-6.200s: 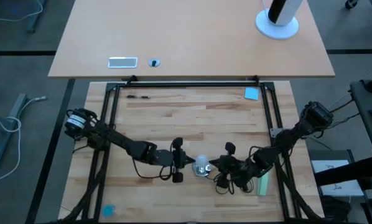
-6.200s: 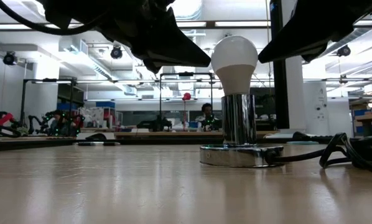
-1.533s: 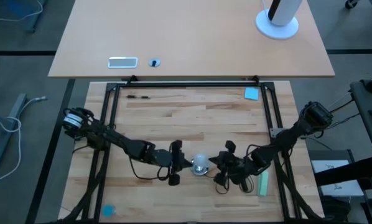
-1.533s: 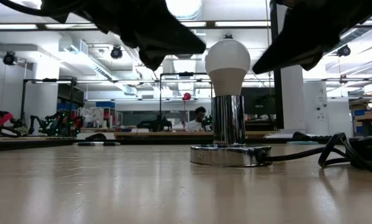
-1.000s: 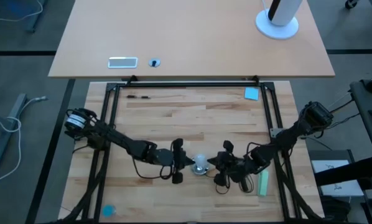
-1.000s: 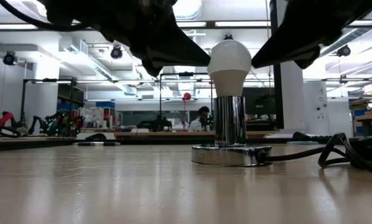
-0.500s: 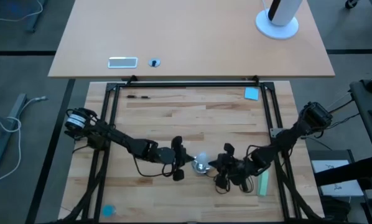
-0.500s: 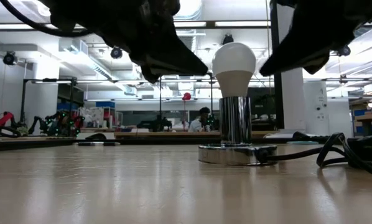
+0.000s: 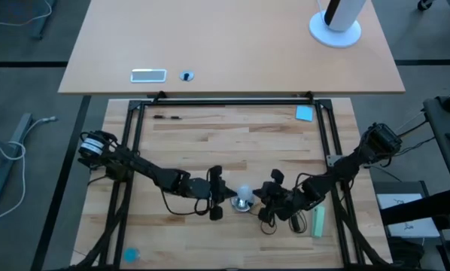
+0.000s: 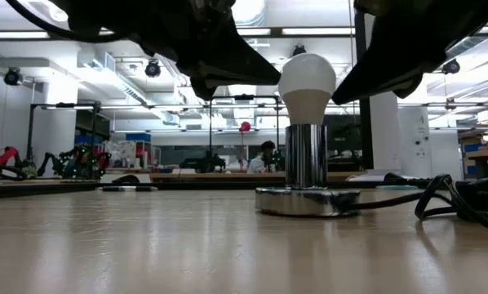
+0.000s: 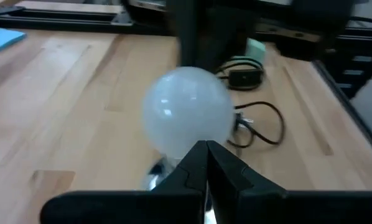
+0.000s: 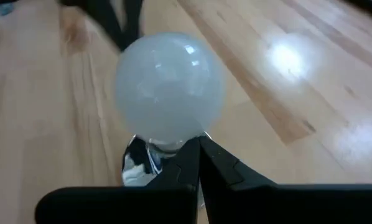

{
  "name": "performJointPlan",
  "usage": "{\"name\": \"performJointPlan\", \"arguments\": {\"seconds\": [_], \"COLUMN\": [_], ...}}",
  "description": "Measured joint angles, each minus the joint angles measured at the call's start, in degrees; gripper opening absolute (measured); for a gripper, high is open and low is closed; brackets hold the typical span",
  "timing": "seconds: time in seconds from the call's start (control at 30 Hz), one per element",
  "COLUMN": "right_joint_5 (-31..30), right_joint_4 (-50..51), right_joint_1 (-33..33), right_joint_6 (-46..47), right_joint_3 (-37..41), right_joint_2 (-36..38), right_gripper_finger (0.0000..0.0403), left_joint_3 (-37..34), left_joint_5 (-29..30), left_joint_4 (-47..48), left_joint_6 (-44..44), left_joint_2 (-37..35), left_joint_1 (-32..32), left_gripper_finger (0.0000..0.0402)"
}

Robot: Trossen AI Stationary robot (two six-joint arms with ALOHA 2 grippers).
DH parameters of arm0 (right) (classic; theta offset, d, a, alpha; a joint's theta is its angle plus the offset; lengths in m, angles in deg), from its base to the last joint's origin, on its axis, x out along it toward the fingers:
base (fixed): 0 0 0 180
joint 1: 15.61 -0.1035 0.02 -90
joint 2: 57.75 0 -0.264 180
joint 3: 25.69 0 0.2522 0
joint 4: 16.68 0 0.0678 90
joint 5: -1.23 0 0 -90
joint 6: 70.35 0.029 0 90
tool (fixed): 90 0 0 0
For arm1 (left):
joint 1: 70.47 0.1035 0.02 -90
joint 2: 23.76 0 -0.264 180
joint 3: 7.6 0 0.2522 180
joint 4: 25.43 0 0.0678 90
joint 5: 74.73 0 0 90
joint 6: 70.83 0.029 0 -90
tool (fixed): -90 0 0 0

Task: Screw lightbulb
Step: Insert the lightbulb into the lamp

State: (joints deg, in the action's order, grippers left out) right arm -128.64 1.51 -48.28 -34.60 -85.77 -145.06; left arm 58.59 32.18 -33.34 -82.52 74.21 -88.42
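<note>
Lightbulb (image 10: pixel 307 79) stands upright in its silver socket (image 10: pixel 307 200) near the tabletop's (image 9: pixel 232 143) middle, directly between both tools; left tool (image 9: pixel 226 196) and right tool (image 9: pixel 261 197), each closed and empty, flank it closely, equally near.

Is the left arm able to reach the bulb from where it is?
Probably yes. The left gripper is shut right beside the bulb with nothing between them; the right gripper sits on the bulb's other side.

Ceiling: long fluorescent strip lights (image 10: pixel 309 32), exposed pipes.
Floor: grey carpet (image 9: pixel 29 188).
Furniture: pale wooden desk (image 9: pixel 232 45) beyond.
</note>
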Motion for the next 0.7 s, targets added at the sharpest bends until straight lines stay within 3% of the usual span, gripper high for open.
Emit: {"name": "performJointPlan", "arguments": {"seconds": [0.13, 0.47, 0.7], "right_joint_5": [3.5, 2.6, -2.9], "right_joint_4": [-0.9, 1.0, 8.2], "right_joint_1": [-0.8, -2.0, -1.6], "right_joint_6": [0.1, 2.6, 7.6], "right_joint_3": [0.0, -0.1, -0.1], "right_joint_2": [0.0, 0.0, 0.1], "right_gripper_finger": [0.0000, 0.0000, 0.0000], "left_joint_3": [0.0, 0.0, 0.0], "left_joint_5": [1.4, 1.7, -5.5], "left_joint_4": [0.0, 5.6, 1.4], "left_joint_6": [-0.1, -3.3, -0.9], "left_joint_2": [0.0, 0.0, -0.1], "left_joint_1": [0.3, 0.0, -0.2], "left_gripper_finger": [0.0000, 0.0000, 0.0000]}}
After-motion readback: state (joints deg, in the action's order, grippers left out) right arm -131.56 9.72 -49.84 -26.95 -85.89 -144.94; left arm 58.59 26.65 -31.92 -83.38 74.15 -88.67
